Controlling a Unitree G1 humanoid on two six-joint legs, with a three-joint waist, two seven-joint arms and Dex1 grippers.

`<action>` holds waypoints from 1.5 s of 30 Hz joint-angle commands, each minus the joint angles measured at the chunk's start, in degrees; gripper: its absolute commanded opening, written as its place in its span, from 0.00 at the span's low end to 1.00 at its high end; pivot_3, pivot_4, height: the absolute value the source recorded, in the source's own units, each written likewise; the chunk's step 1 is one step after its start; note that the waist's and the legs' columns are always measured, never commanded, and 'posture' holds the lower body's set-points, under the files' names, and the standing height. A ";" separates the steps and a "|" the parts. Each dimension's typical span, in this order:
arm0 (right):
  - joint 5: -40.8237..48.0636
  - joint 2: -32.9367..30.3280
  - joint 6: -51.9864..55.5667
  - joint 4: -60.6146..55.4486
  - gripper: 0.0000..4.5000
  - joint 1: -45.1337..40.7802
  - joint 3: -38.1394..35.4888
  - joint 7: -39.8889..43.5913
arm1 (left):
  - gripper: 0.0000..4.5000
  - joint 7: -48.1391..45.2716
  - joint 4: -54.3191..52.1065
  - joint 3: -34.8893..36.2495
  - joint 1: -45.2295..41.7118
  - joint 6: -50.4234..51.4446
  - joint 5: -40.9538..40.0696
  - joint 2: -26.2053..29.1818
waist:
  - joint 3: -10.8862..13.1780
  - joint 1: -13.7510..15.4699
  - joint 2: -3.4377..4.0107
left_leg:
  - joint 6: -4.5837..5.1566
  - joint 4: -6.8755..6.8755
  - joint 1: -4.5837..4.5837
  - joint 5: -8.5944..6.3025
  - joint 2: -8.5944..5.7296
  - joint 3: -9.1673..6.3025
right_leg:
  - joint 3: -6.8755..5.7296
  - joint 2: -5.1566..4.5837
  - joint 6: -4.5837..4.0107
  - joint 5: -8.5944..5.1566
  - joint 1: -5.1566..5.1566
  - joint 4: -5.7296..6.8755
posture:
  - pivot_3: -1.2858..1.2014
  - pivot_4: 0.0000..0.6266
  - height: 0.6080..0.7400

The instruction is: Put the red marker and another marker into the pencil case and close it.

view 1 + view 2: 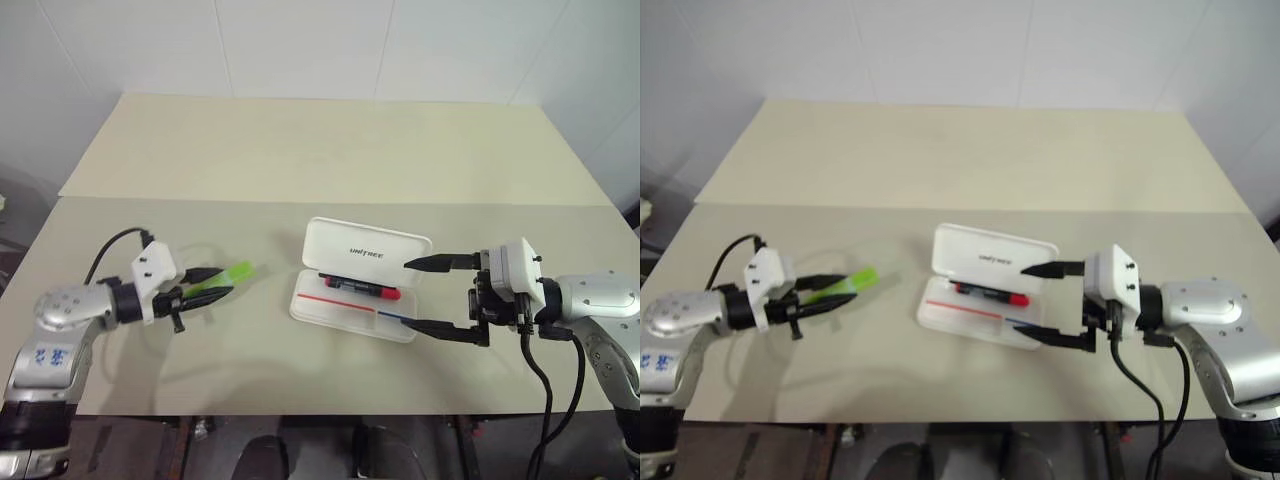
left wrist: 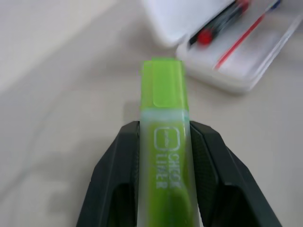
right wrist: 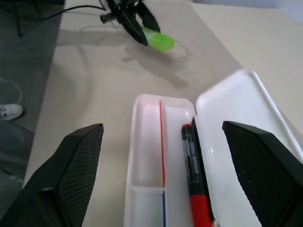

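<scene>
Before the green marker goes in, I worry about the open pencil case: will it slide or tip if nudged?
The pencil case looks like thin hard plastic, probably light, so it may slide on the smooth table. Its raised lid might swing if bumped. The red marker inside adds little weight.

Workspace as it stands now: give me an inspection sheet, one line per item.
Surface: beige table, two boards meeting at a seam.
Job's things: white pencil case open, lid raised; red marker lying inside; green marker held off the table, to the left of the case.
Clutter: nothing seen.
Grippers: left gripper shut on the green marker, its fingers clamping both sides; right gripper open beside the case's right end, holding nothing.
Cables: black cable looping behind the left wrist; black cables hanging under the right arm.
Surroundings: white wall behind the table.
</scene>
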 commanded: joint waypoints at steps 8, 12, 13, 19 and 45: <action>1.03 -0.78 0.30 -5.73 0.95 8.61 -8.26 -4.72 | 0.25 -10.46 3.28 -13.62 -15.62 -2.27 1.00 -4.47 | 0.07 0.49 -0.03 | -0.02 0.06 0.04 -0.07 0.03 0.29 | -0.06 -0.01 0.03 0.01 -0.02 -0.12 | 0.52 0.24 1.00; 1.39 -0.91 0.99 -7.66 0.95 11.96 -10.43 -6.15 | 0.25 -11.25 6.40 -16.26 -18.86 -2.88 2.05 -7.52 | 0.07 0.22 -0.06 | -0.01 0.20 0.02 -0.07 0.02 0.32 | -0.04 0.00 0.07 0.03 0.00 -0.15 | 0.52 0.24 1.00; 1.48 -0.84 1.24 -8.35 0.95 13.26 -11.36 -6.59 | 0.25 -11.61 7.09 -17.42 -19.68 -2.83 2.39 -8.53 | 0.07 0.13 -0.07 | -0.01 0.22 0.03 -0.07 0.02 0.31 | -0.03 0.00 0.08 0.04 0.01 -0.14 | 0.52 0.24 1.00; 2.12 -0.35 2.13 -11.46 0.95 18.15 -14.63 -8.72 | 0.25 -12.69 10.02 -20.96 -22.07 -4.24 4.45 -12.34 | 0.07 0.09 -0.08 | -0.01 0.28 0.08 -0.07 0.03 0.27 | 0.04 0.04 0.09 0.05 0.01 -0.11 | 0.52 0.24 1.00; 2.76 1.28 2.56 -17.29 0.95 23.61 -15.04 -15.55 | 0.33 -13.72 16.09 -26.15 -23.52 -7.35 10.35 -19.02 | 0.08 0.29 -0.13 | 0.16 0.63 0.01 -0.17 0.02 0.14 | 0.05 0.03 0.14 0.08 0.11 -0.10 | 0.52 0.24 1.00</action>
